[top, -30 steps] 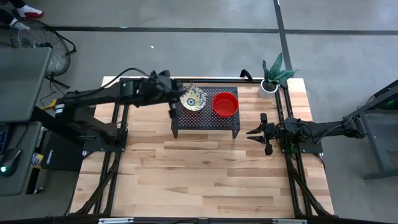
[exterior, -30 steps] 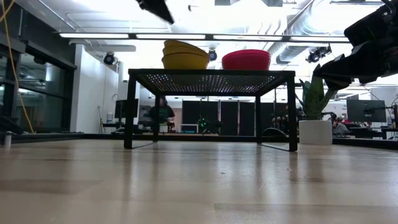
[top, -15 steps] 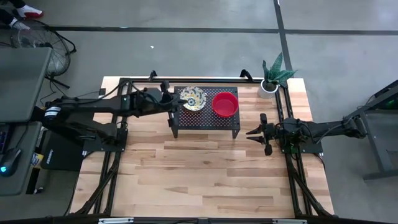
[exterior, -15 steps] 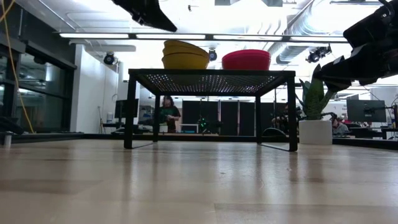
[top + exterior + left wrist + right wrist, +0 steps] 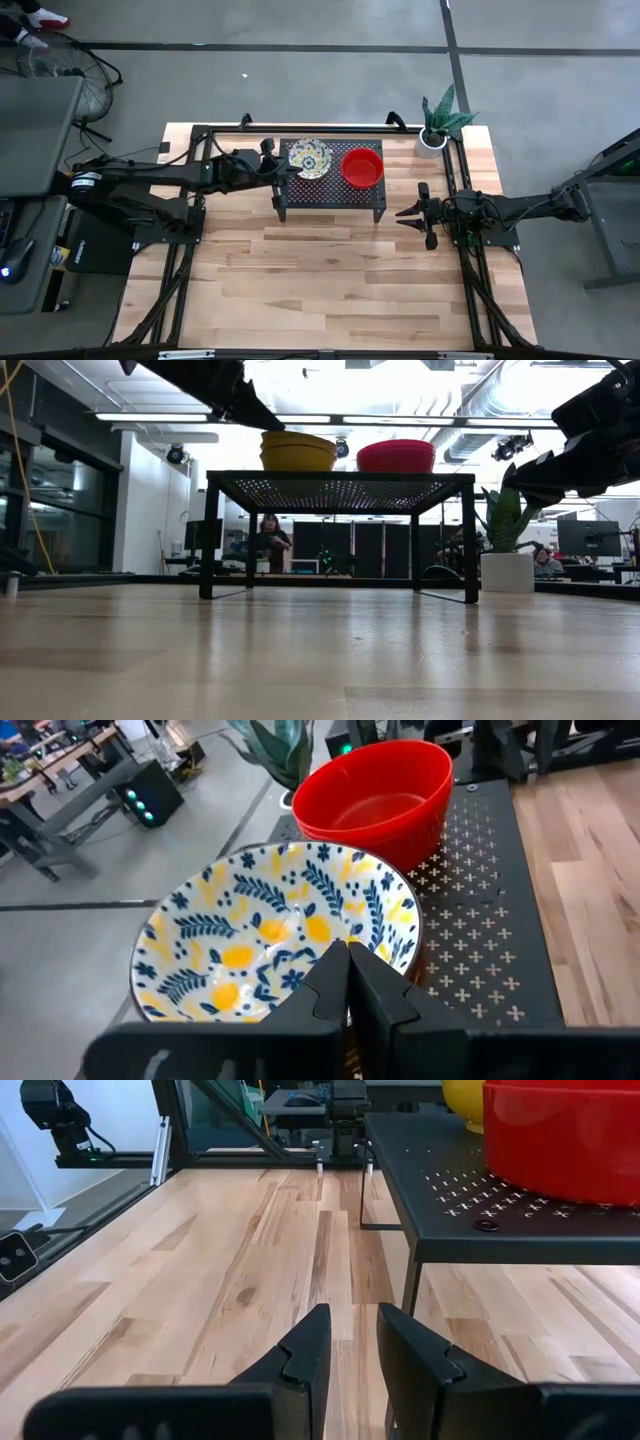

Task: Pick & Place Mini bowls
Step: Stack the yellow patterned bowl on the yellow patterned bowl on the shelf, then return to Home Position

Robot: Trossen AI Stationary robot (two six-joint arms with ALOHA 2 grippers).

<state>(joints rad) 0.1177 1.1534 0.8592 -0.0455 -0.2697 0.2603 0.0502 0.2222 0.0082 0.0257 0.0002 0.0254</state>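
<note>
While the floral bowl [image 5: 280,945] and red bowl [image 5: 362,167] sit side by side on the black rack [image 5: 330,192], the left gripper [image 5: 277,171], fingers clenched empty, is nearer, beside the floral rim; the right gripper [image 5: 411,212] waits part-open.

1. Patterned bowl [image 5: 275,935]: cream inside, blue leaf sprigs, yellow blobs; outside yellow.
2. Red bowl [image 5: 375,795]: plain glossy red.
3. Rack [image 5: 330,195]: black, perforated top.
4. Desk [image 5: 330,270]: pale wood planks.
5. Plant pot [image 5: 431,141]: white.
</note>
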